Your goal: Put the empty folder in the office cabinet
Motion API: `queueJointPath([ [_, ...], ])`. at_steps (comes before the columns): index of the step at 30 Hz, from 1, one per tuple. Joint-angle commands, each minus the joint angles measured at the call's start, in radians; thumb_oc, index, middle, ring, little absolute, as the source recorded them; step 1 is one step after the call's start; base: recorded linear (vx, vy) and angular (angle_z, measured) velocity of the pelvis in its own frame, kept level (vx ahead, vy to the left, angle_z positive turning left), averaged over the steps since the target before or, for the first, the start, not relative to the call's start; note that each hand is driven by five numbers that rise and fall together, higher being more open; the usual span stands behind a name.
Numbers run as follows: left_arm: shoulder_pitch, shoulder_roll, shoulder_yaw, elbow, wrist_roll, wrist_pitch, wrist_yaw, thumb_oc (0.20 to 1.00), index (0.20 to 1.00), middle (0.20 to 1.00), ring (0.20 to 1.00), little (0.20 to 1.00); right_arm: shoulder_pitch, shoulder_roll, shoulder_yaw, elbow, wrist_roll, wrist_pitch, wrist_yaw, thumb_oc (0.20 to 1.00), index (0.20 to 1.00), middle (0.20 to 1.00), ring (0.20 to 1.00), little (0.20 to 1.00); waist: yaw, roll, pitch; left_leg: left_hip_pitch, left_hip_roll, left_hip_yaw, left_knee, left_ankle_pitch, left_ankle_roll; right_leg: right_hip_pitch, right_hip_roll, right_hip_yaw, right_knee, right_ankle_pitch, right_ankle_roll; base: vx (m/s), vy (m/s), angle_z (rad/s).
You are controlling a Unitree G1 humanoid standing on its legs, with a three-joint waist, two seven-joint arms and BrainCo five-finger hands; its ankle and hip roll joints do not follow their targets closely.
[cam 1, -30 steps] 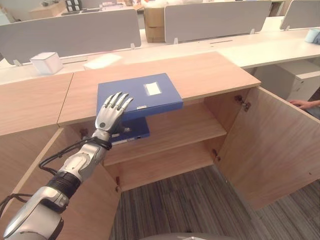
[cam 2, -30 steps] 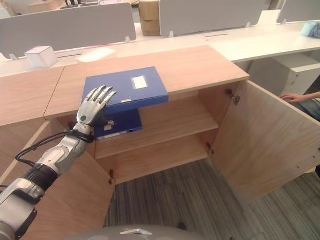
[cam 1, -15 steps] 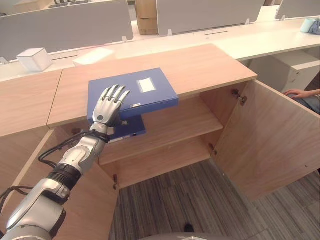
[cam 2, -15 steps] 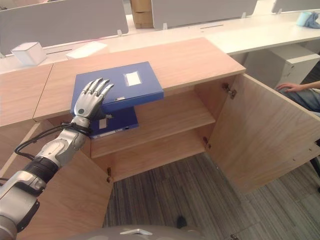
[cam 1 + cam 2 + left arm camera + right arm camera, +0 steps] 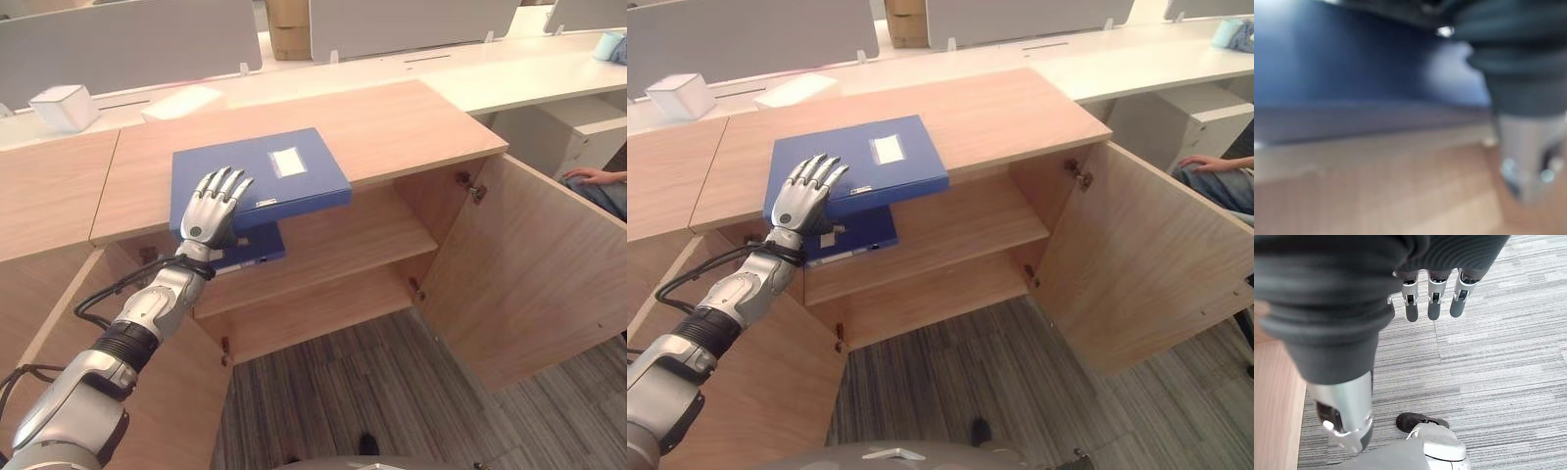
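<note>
Blue folder (image 5: 257, 177) flat on cabinet top (image 5: 392, 127), under left hand (image 5: 210, 210) with straight, spread fingers (image 5: 231, 182)

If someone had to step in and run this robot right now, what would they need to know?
Left hand: open, straight fingers spread flat on the blue folder, nothing gripped.
Right hand: open and idle, hanging over the carpet.
The blue folder lies on the cabinet top, its front edge jutting out over the open cabinet. A second blue folder lies on the upper shelf just below it.
Both cabinet doors are open, the right door swung wide. A person's hand shows behind that door.
Done: cabinet opened. Left: get the top folder onto a shelf.
</note>
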Motion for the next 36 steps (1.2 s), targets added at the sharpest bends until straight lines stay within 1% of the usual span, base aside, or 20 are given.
queueJointPath([
  [1,-0.167,0.045,0.007,0.084,0.007,0.012,0.034,1.0,1.0,1.0,1.0,1.0,-0.025,-0.031,0.048,0.003,0.037,-0.027,-0.02,1.0,1.0,1.0,1.0,1.0,-0.015,-0.032,-0.015,-0.005,0.049,-0.024,-0.01,-0.088,-0.065,0.061,-0.02,-0.029,0.003,-0.061,0.075,0.0,0.0,0.0],
  [14,-0.178,0.045,-0.003,0.103,0.001,0.013,0.037,1.0,1.0,1.0,1.0,1.0,-0.027,-0.037,0.052,-0.021,0.043,-0.034,-0.025,1.0,1.0,1.0,1.0,1.0,-0.013,-0.043,0.006,-0.034,0.054,-0.03,-0.01,-0.078,-0.066,0.034,-0.018,-0.031,0.003,-0.052,0.076,0.0,0.0,0.0],
  [15,-0.182,0.045,-0.005,0.105,-0.002,0.013,0.038,0.341,0.341,0.341,0.341,0.341,-0.027,-0.038,0.053,-0.025,0.045,-0.035,-0.025,1.0,1.0,1.0,1.0,1.0,-0.012,-0.044,0.007,-0.037,0.055,-0.031,-0.01,-0.077,-0.067,0.031,-0.017,-0.031,0.003,-0.051,0.076,0.0,0.0,0.0],
  [16,-0.184,0.044,-0.006,0.107,-0.008,0.013,0.035,0.2,0.2,0.2,0.2,0.2,-0.026,-0.037,0.056,-0.029,0.047,-0.037,-0.026,1.0,1.0,1.0,1.0,1.0,-0.012,-0.045,0.007,-0.038,0.055,-0.032,-0.01,-0.076,-0.067,0.03,-0.016,-0.031,0.003,-0.051,0.075,0.0,0.0,0.0],
  [30,-0.156,0.056,0.023,0.081,-0.029,0.002,0.028,0.2,0.2,0.2,0.2,0.2,-0.017,-0.032,0.052,-0.038,0.058,-0.039,-0.02,1.0,1.0,1.0,1.0,1.0,-0.009,-0.045,-0.001,-0.032,0.054,-0.034,-0.01,-0.077,-0.069,0.038,-0.016,-0.037,0.003,-0.056,0.074,0.0,0.0,0.0],
  [33,-0.147,0.061,0.039,0.055,-0.042,-0.004,0.028,0.2,0.2,0.2,0.2,0.2,-0.018,-0.03,0.047,-0.032,0.058,-0.036,-0.021,1.0,1.0,1.0,1.0,1.0,-0.006,-0.044,-0.004,-0.029,0.054,-0.036,-0.01,-0.078,-0.069,0.041,-0.017,-0.04,0.003,-0.058,0.074,0.0,0.0,0.0],
  [36,-0.112,0.062,0.089,-0.015,-0.074,-0.014,0.032,0.2,0.2,0.2,0.2,0.2,-0.019,-0.026,0.04,-0.027,0.055,-0.032,-0.02,1.0,1.0,1.0,1.0,1.0,-0.002,-0.044,-0.007,-0.024,0.054,-0.038,-0.01,-0.078,-0.069,0.048,-0.017,-0.041,0.003,-0.061,0.073,0.0,0.0,0.0],
])
